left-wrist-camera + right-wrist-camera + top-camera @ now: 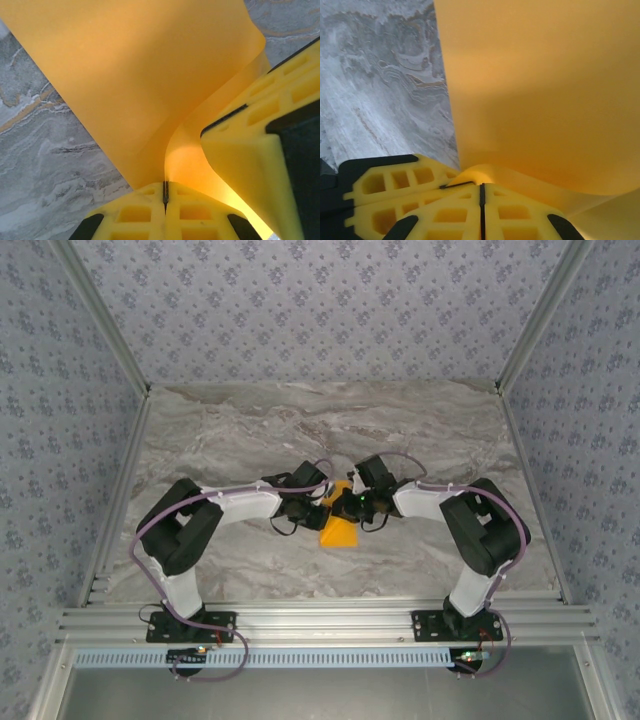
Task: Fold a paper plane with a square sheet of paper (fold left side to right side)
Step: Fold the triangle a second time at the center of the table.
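**A:** Left gripper [165,189], state?

**B:** Clenched. Its yellow fingers [135,212] press together with only a thin dark seam between them. The sheet of paper [135,75] runs straight into that seam at the tips, so it is grasping the sheet.

**A:** Right gripper [481,189]?

**B:** Slightly open. Its fingers [520,215] nearly meet along a thin dark line, and the sheet's curled edge lies just beyond the tips.

**A:** How do the two pairs stand to each other?

**B:** Close. In the left wrist view, a right-gripper finger sits just right of the left tips and a little beyond them, against the curved part of the sheet. In the right wrist view, a left-gripper finger lies just left of the right tips, tilted.

**A:** And the sheet beyond the fingers?

**B:** It bends in a soft curl at the left gripper's pinch. Past the tips it spreads away as a broad, smooth orange-yellow surface. Overhead, the two grippers meet tip to tip. A wedge of the sheet shows just on the near side of them, toward the arm bases, over the marble table [250,430].

**A:** Is that wedge touching the table?

**B:** Cannot tell.
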Robot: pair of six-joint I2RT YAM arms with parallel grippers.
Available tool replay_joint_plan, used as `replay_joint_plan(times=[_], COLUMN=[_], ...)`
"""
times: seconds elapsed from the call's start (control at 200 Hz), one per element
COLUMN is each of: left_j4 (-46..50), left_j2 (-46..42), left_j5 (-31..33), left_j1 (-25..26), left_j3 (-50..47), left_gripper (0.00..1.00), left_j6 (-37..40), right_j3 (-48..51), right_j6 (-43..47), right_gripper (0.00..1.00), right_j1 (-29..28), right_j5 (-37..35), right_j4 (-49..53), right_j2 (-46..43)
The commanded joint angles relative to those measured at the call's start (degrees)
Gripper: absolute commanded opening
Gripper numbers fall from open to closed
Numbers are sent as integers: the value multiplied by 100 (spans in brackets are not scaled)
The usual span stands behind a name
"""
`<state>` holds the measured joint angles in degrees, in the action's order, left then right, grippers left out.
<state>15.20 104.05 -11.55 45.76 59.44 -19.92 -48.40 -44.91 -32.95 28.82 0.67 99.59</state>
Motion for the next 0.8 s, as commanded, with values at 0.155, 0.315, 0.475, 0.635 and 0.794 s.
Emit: replay_joint_plan(times=[0.155,0.315,0.475,0.635,0.794], left_j4=[123,127,142,166,332], left_j2=[177,181,177,146,-102], left_j5=[-44,-47,-38,14,209], left_j1=[-5,-5,-1,-5,-5], left_j3=[63,72,94,95,167], left_gripper=[3,3,4,7,16], left_j6=[125,124,128,94,25], right_j3=[-134,-108,-73,-15,69], right_j6=[322,377,395,395,371], right_gripper=[10,10,10,10,10], right_j1=[-36,-36,-29,-27,-23], right_j5=[-280,-346,-393,-473,-537], right_j4=[572,654,722,779,820], right_j2=[113,122,129,131,137])
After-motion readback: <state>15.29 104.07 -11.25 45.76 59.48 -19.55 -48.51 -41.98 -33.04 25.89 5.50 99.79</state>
